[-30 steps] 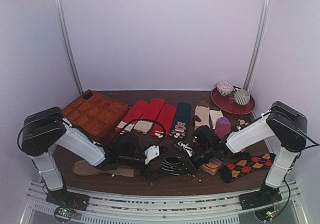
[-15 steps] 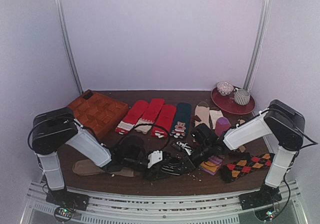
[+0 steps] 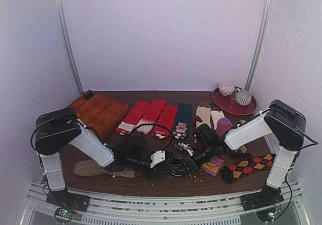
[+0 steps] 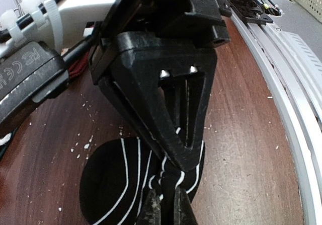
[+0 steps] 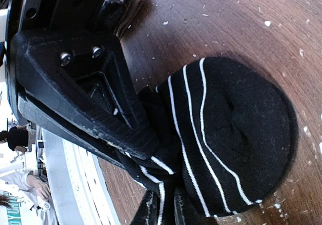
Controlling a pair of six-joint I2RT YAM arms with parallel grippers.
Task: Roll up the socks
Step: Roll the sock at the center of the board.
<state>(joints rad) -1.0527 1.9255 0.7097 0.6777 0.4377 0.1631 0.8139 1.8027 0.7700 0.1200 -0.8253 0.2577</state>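
The brown table (image 3: 151, 181) holds an orange tray (image 3: 98, 113) at the far left and a row of red socks (image 3: 151, 115) behind the middle. The striped socks (image 3: 174, 166) lie bunched at the near middle. The left gripper (image 4: 167, 211) is clenched on their fabric from the left, and the right gripper (image 5: 162, 210) pinches them from the right.

The left hand (image 4: 167, 211) is now further to the right on the worktop (image 3: 161, 182), right up at the striped socks (image 4: 113, 182). Its fingers are no longer wide open: they pinch shut on the cloth. The left arm (image 3: 90, 147) leans in more towards the middle.
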